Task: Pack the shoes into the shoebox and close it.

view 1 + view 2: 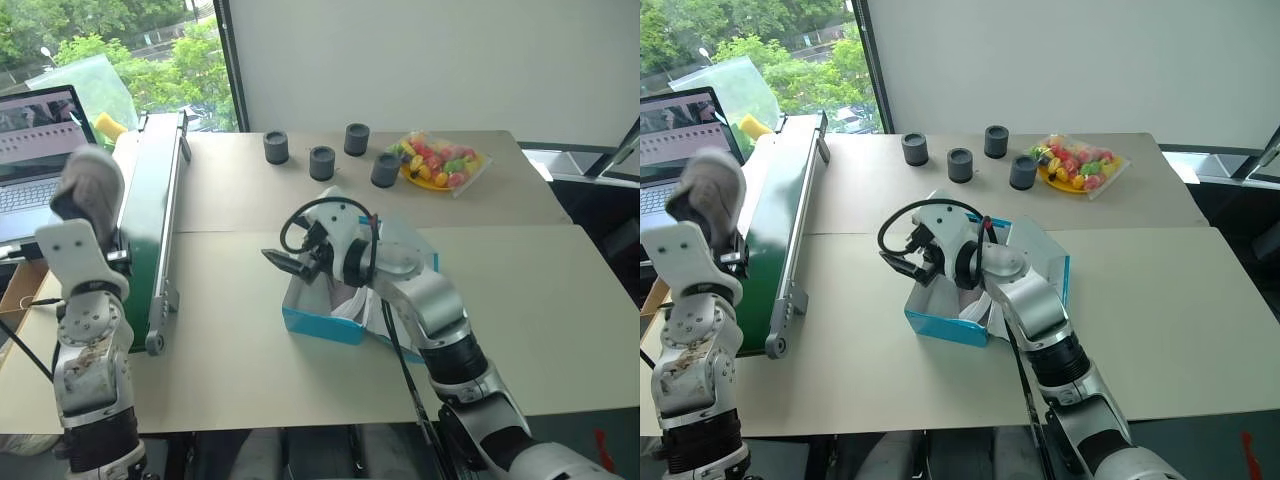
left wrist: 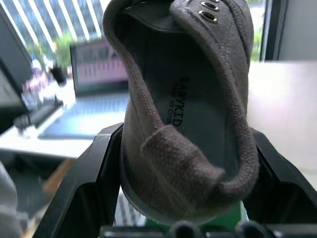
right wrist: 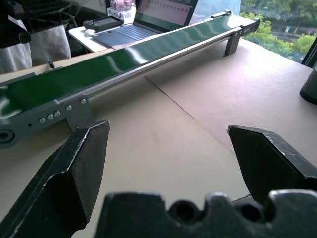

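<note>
Shoe (image 2: 188,119): grey-taupe canvas low sneaker, dark lining, printed insole, metal eyelets near the tongue, pale sole edge at the heel. Held heel-first in the left gripper (image 2: 185,163), one black finger (image 2: 89,183) on each side of the heel, clamped on it. In the head views the shoe (image 1: 90,190) is lifted at the table's left edge, above the near end of the conveyor (image 1: 150,220), in front of the laptop (image 1: 35,140).

Box (image 1: 330,318): turquoise outside, white inside, open, lid open on the right side. Sits on the near half of the table (image 1: 230,330), well right of the conveyor. What lies inside is mostly hidden behind the right arm.

Right gripper (image 1: 283,262): fingers spread wide, holding nothing, poised over the box's left rim and pointing toward the conveyor. Its wrist view shows both fingers (image 3: 74,168) far apart, with bare tabletop and the conveyor (image 3: 114,64) beyond.

Open room: a broad bare stretch of table lies between conveyor and box, and another to the right of the box up to the table's right edge.

Far side of table: four dark cylinders (image 1: 322,162) in a loose row; bag of coloured sweets (image 1: 440,160) on a yellow plate, all well apart from the box.
</note>
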Available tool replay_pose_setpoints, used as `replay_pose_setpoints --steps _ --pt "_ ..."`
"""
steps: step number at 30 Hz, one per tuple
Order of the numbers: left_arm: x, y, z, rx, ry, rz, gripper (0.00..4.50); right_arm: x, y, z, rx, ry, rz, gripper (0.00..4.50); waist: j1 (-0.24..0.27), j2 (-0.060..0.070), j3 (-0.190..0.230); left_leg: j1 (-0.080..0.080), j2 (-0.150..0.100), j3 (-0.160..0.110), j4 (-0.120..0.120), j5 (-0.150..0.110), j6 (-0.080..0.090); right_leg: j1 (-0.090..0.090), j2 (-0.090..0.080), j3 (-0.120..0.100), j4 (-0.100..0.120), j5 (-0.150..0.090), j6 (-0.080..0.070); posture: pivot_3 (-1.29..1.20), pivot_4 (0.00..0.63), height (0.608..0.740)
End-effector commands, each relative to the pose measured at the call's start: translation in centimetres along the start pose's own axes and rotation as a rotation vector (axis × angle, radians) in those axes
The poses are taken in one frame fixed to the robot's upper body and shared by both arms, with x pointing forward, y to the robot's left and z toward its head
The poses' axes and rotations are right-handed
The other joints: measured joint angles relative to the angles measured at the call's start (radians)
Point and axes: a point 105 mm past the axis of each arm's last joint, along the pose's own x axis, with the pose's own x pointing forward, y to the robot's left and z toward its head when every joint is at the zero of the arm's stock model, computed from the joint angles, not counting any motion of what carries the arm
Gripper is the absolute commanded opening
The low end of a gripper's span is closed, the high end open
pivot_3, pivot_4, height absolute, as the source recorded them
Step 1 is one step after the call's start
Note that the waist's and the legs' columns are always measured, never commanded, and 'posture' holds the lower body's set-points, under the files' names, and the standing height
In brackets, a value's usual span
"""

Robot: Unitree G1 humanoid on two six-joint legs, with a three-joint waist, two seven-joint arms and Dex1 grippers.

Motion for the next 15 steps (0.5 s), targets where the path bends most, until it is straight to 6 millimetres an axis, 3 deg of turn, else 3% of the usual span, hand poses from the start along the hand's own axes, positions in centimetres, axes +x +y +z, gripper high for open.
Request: replay_pose_setpoints --steps 1,3,5,9,15 --pt "-2.4 -7.4 2.6 -0.094 -0.076 -0.340 2.77 0.2 -0.7 2.0 0.371 -0.050 0.040 4.50 0.001 0.000 0.000 0.000 0.000 0.000 0.000 0.000 0.000 0.000 0.000 0.000 0.000 0.000 0.000 0.00 0.150 0.740" --pt "-5.4 -11.8 3.0 -0.287 -0.010 -0.591 2.77 0.1 -0.1 3.4 0.652 -0.105 0.180 4.50 0.000 0.000 0.000 -0.001 0.001 -0.001 0.000 0.000 0.000 0.000 0.000 -0.001 0.000 0.000 0.000 0.00 0.150 0.740" --pt "-7.7 -14.2 3.9 -0.440 0.031 -0.752 2.77 -0.2 0.2 4.3 0.831 -0.132 0.296 4.50 0.006 0.000 0.000 -0.002 0.001 -0.001 0.000 0.000 0.000 0.000 0.000 -0.001 0.000 0.000 0.000 0.00 0.150 0.740" --pt "-9.4 -15.2 5.1 -0.534 0.065 -0.870 2.77 -0.5 -0.4 4.0 0.938 -0.092 0.317 4.50 -0.009 0.000 0.000 -0.005 0.001 -0.001 0.000 -0.001 0.002 -0.002 0.001 0.000 -0.001 0.001 0.001 0.00 0.150 0.740" --pt "-9.4 -15.4 5.0 -0.494 0.089 -0.908 2.77 -0.2 -0.9 4.1 0.968 -0.097 0.273 4.50 -0.024 0.003 0.000 -0.001 0.000 0.006 0.000 0.000 0.002 -0.001 0.003 0.000 0.002 -0.001 -0.001 0.00 0.150 0.740"
